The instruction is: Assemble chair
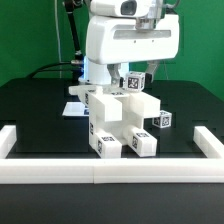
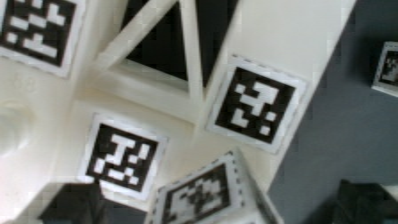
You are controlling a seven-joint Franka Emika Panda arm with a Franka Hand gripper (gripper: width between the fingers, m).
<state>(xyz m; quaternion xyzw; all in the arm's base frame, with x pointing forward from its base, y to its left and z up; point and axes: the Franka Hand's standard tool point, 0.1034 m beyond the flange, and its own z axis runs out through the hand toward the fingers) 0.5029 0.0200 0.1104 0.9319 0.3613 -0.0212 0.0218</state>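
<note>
White border rail [image 1: 110,172] edges the black table [image 1: 35,115], green wall [image 1: 25,40] behind; end effector [image 1: 140,74] at the chair [image 1: 112,120], gripper open.

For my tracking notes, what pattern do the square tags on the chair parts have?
Black blocky shapes on white tags; clearest in the wrist view.

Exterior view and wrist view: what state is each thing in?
chair: partly assembled, blocks joined in one cluster.
small tagged block: beside the chair; joined or loose, cannot tell.
gripper: low at the chair's top; open.
</note>
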